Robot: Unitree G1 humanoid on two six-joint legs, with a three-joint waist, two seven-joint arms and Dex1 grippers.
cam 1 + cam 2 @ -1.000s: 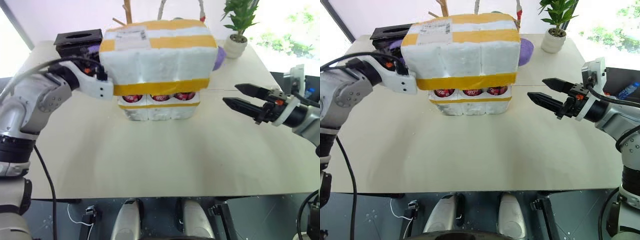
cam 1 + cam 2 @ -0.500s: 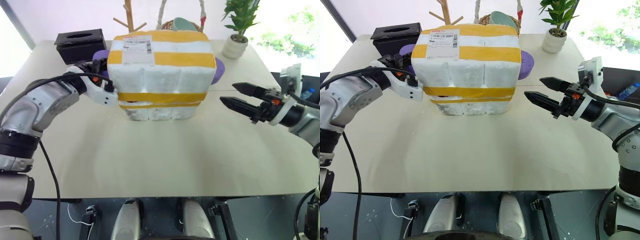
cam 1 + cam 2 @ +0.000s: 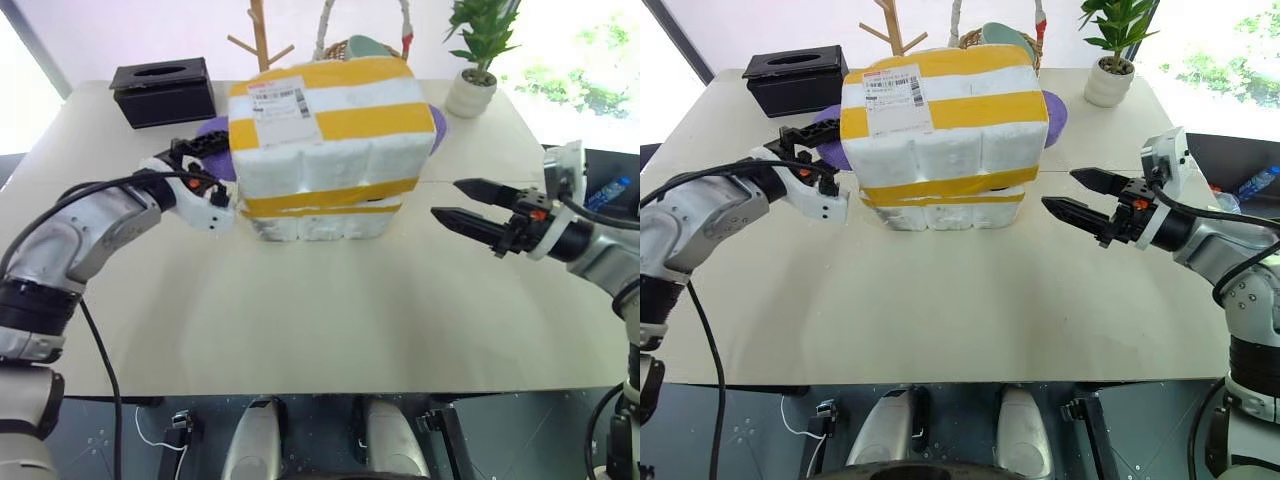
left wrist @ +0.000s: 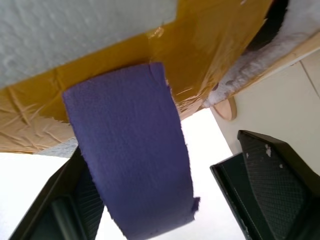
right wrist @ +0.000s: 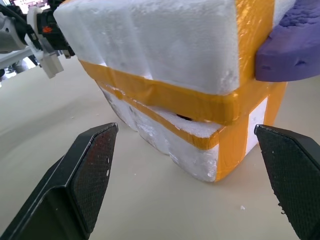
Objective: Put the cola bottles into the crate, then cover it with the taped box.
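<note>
So compared to a second back, the big white styrofoam box wrapped in wide yellow tape bands (image 3: 325, 135) has come down: it was held up high enough that 3 red bottle caps showed under it, and now it sits on the low white styrofoam crate with the yellow tape rim (image 3: 320, 222), covering it. It's not square though, it's tilted, with the side toward the right gripper riding a bit higher and the bottom band running at a slant over the crate's edge.

The left gripper has let go. Its black fingers (image 4: 270, 185) are spread apart and it sits just beside the box's end, level with the lower tape band, with a strip of purple material (image 4: 132, 155) between the fingers in the wrist view.

The right gripper (image 3: 1072, 194) is on the opposite side, near the box but clearly apart from it, fingers spread wide and holding nothing, pointed at the seam where box meets crate.

The box shows 2 yellow bands across the top, a white shipping label with a barcode (image 3: 896, 98), and lumpy moulded sides. A small dark gap is visible at the seam in the right wrist view.
</note>
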